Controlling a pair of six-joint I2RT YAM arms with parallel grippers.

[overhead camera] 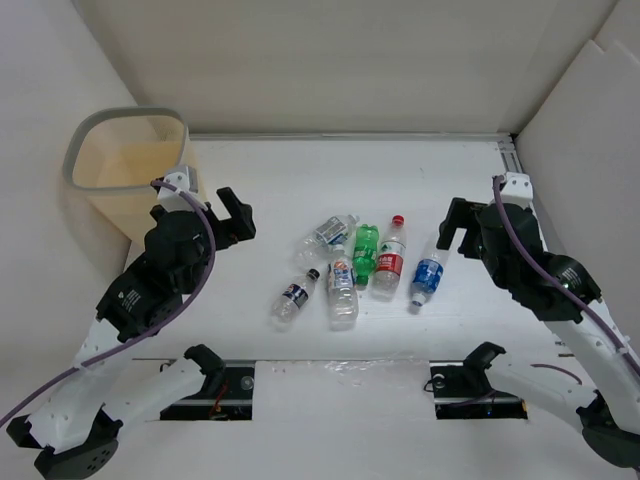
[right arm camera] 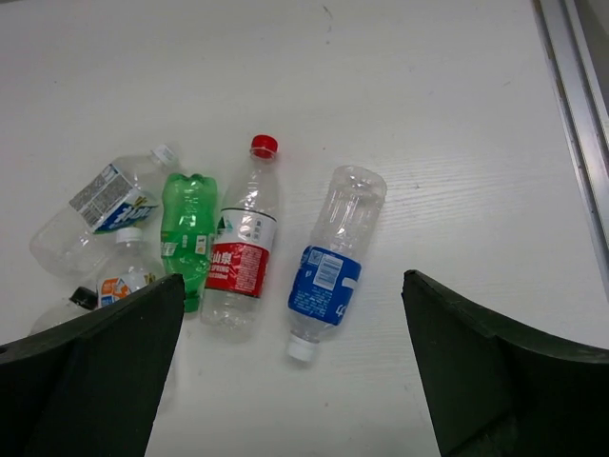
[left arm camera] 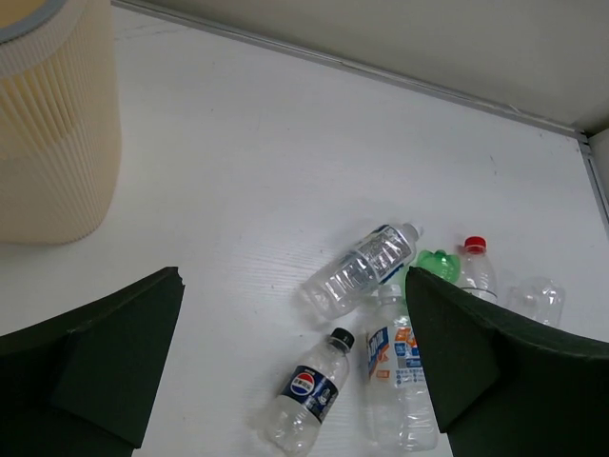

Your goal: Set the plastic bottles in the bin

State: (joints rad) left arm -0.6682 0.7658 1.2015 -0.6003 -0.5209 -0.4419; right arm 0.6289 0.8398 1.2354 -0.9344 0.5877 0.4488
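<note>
Six plastic bottles lie in a cluster at mid-table: a green one (overhead camera: 365, 252), a red-capped one (overhead camera: 390, 260), a blue-labelled one (overhead camera: 428, 273), a dark-labelled Pepsi one (overhead camera: 296, 295), an orange-and-blue-labelled one (overhead camera: 342, 290) and a clear tilted one (overhead camera: 328, 233). The beige bin (overhead camera: 125, 165) stands at the far left. My left gripper (overhead camera: 238, 215) is open and empty, between the bin and the bottles; in its wrist view it hangs (left arm camera: 293, 286) above the Pepsi bottle (left arm camera: 309, 390). My right gripper (overhead camera: 455, 230) is open and empty; in its wrist view it hangs (right arm camera: 293, 281) over the blue-labelled bottle (right arm camera: 328, 267).
White walls close in the table at the back, left and right. A metal rail (overhead camera: 505, 150) runs along the back right corner and also shows in the right wrist view (right arm camera: 571, 95). Two recessed mounts (overhead camera: 215, 385) sit at the near edge.
</note>
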